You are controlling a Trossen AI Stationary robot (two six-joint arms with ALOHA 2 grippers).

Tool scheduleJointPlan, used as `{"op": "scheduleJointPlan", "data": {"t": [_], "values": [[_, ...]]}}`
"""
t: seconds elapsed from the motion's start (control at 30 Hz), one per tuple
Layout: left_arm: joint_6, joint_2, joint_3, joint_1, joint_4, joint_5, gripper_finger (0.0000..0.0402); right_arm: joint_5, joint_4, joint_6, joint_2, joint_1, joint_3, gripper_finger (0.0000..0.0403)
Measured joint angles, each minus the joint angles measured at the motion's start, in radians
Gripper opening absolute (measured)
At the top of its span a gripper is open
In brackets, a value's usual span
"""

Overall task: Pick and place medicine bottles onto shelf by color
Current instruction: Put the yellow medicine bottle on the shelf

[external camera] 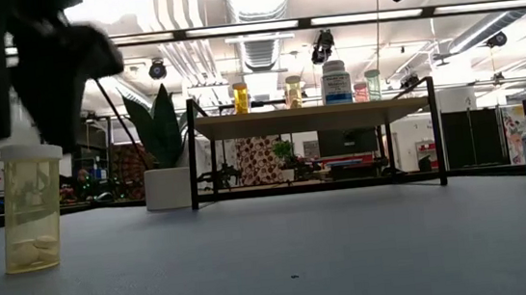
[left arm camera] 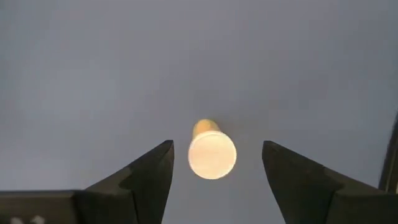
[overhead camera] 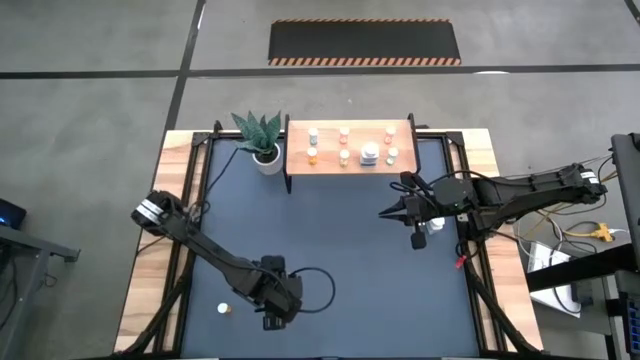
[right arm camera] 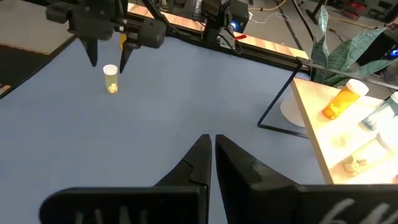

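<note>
Left gripper (external camera: pixel 40 96) hangs just above a pale yellow bottle (external camera: pixel 31 207) on the tabletop (external camera: pixel 284 262); shelf (external camera: pixel 311 119) with bottles stands well beyond it.

Bottles on shelf (overhead camera: pixel 300 160): 7. Loose on tabletop (overhead camera: pixel 330 230): 2. Plant (overhead camera: pixel 262 135): 1. Arms: 2.

High view: straight down over the whole worktop (overhead camera: pixel 330 250), both arms in frame. Low view: at worktop level, facing level across to the shelf (external camera: pixel 313 118) and the room behind, yellow bottle (external camera: pixel 30 207) close. Left wrist view looks steeply down on that bottle's cap from near; right wrist view looks across the worktop, sharing bottle and shelf.
</note>
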Motion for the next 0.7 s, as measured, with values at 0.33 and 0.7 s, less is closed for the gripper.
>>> {"op": "scheduleJointPlan", "data": {"t": [0.33, 0.7], "values": [[-0.014, 0.025, -0.012, 0.000, -0.002, 0.002, 0.0185, 0.000, 0.003, 0.017, 0.000, 0.000, -0.001, 0.0013], [-0.014, 0.021, -0.014, 0.000, -0.001, 0.005, 0.0104, 0.000, 0.002, 0.021, 0.000, 0.000, -0.001, 0.0013]]}}
